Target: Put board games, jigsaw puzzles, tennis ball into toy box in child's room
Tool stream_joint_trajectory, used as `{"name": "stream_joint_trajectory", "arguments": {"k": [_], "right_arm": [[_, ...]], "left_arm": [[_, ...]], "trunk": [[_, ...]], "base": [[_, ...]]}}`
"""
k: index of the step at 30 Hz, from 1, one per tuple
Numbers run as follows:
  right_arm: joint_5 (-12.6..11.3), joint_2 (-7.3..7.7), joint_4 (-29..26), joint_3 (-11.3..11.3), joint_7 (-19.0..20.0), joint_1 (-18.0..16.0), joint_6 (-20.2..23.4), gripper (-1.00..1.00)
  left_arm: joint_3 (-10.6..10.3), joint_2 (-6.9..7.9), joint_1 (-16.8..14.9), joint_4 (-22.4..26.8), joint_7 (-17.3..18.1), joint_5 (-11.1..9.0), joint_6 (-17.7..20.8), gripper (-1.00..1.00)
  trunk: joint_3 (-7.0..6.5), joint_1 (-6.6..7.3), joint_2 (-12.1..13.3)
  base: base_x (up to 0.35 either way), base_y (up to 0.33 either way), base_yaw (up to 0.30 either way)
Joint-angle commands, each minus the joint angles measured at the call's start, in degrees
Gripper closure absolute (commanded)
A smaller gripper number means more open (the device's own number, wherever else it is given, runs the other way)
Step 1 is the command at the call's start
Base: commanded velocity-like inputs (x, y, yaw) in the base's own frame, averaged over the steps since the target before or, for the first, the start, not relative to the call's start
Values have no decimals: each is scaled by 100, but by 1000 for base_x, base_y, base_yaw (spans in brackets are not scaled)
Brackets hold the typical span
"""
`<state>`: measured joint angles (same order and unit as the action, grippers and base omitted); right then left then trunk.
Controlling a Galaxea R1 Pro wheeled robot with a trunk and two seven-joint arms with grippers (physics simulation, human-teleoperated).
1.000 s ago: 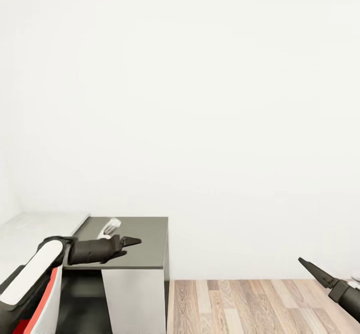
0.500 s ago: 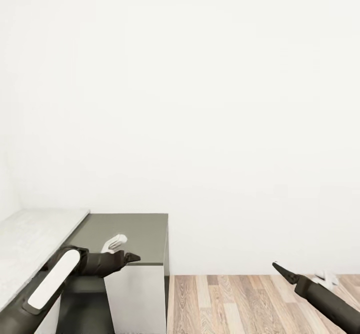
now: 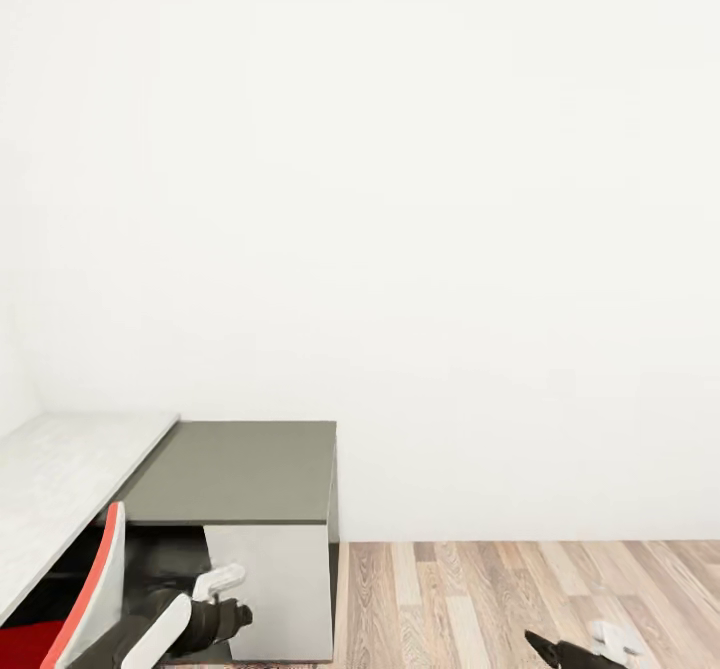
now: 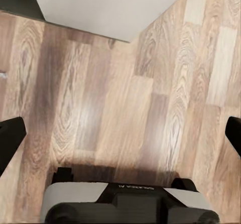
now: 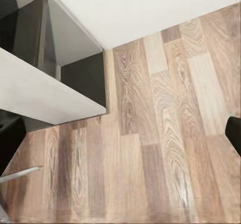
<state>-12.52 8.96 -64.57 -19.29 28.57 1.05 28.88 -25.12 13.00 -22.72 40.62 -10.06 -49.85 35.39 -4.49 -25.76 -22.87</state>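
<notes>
Facing a plain white wall [image 3: 400, 199], I see a boxy grey cabinet [image 3: 240, 469] with a flat matte top, a pale textured slab [image 3: 60, 479] beside it, and streaky wood-plank floor [image 3: 500, 589]. My left gripper [image 4: 120, 133] hangs wide open over the planks, holding nothing. My right gripper [image 3: 545, 644] shows a dark pointed tip (its spread I cannot tell). No toys are visible here.

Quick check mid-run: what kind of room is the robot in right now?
Probably a study corner: plain white wall, wood plank floor, a dark grey-topped cabinet against the wall, and a pale flat surface beside it that may be a desk.
</notes>
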Motion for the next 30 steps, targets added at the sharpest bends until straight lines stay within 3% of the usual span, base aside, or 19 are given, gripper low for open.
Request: {"name": "stream_joint_trajectory", "arguments": {"k": [1, 3, 7, 10, 14, 20, 24, 30], "right_arm": [[39, -16, 213, -1, -5, 1, -88, -100], [219, -55, 656, 17, -16, 1, -381, -100], [771, -155, 2073, 59, -187, -7, -1455, -100], [1097, -188, 2997, 74, -690, -12, -2246, -100], [1246, -237, 3848, 125, -1314, -12, -2885, -100], [1324, -318, 4598, 497, -1704, -9, -3437, -100], [1342, -347, 5093, 832, -1993, -8, -3838, -100], [1354, -354, 5625, 983, -2426, -6, -4040, -100]], "left_arm": [[-124, -20, -4, -210, -48, -33, -177, -100], [-299, -77, -3, -602, -45, 14, -520, -100], [-853, -316, 2, -1741, -42, 83, -1569, -100], [-1281, -520, 27, -2593, -41, 99, -2394, -100], [-1551, -702, 94, -3311, -40, 101, -3174, -100], [-1646, -759, 435, -3625, -40, 126, -3674, -100], [-1677, -746, 865, -3688, -40, 159, -4078, -100], [-1695, -722, 1490, -3712, -47, 301, -4571, -100]], "trunk": [[9, -2, -5], [28, -2, -5], [65, -2, -5], [94, -2, -5], [131, -2, -5], [188, -2, -5], [226, -2, -5], [282, -2, -5]], "base": [[0, 0, 0], [0, 0, 0], [0, 0, 0], [0, 0, 0], [0, 0, 0], [0, 0, 0], [0, 0, 0], [0, 0, 0]]}}
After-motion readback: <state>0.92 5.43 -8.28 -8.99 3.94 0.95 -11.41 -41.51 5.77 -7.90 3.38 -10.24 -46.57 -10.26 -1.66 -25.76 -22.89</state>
